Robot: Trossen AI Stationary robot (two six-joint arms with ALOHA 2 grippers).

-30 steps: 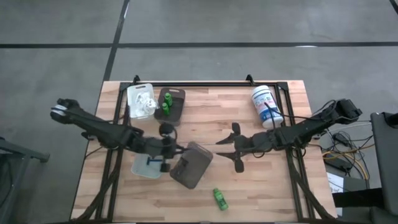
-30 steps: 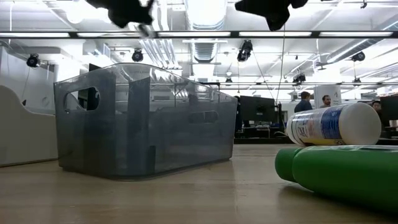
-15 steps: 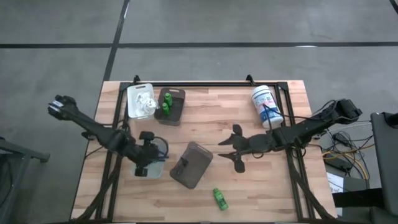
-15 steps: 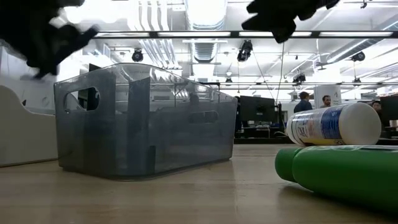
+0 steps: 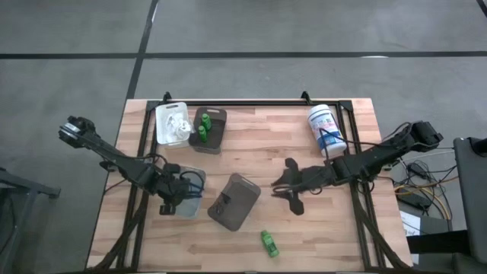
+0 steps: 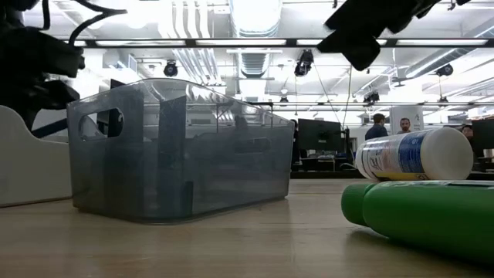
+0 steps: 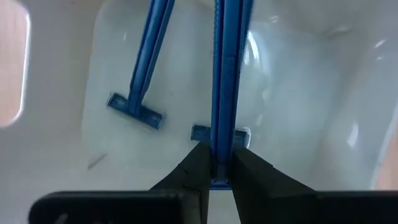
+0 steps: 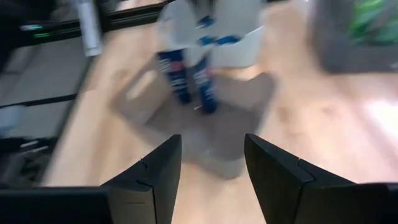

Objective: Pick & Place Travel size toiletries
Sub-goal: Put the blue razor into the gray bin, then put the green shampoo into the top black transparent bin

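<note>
My left gripper (image 5: 170, 201) is low over a white tray (image 5: 192, 207) near the table's left side, shut on a slim blue stick (image 7: 225, 74). A second blue stick (image 7: 144, 68) lies flat on the floor of that tray (image 7: 298, 106). One green bottle (image 5: 268, 243) lies on its side on the bare wood near the near edge, large in the low view (image 6: 432, 220). More green bottles (image 5: 204, 125) stand in a dark tray at the far left, beside white packets (image 5: 176, 123) in a white tray. My right gripper (image 5: 292, 186) hovers open over mid-table. My left gripper pinches the blue stick between its two fingertips (image 7: 198, 167), which come down from above into the white tray. The stick's shaft (image 7: 224, 127) runs straight on past the fingertips. I cannot tell whether the stick touches the tray floor.
A translucent grey tray (image 5: 234, 202) stands between the two grippers, wide in the low view (image 6: 177, 147). A white tub with a blue label (image 5: 326, 131) lies near the far right. My right gripper's open fingers (image 8: 155, 171) point along the tabletop.
My left gripper has moved from beside the grey tray toward the table's left and near edge and down into the white tray, carrying the blue stick. My right gripper has shifted only slightly.
</note>
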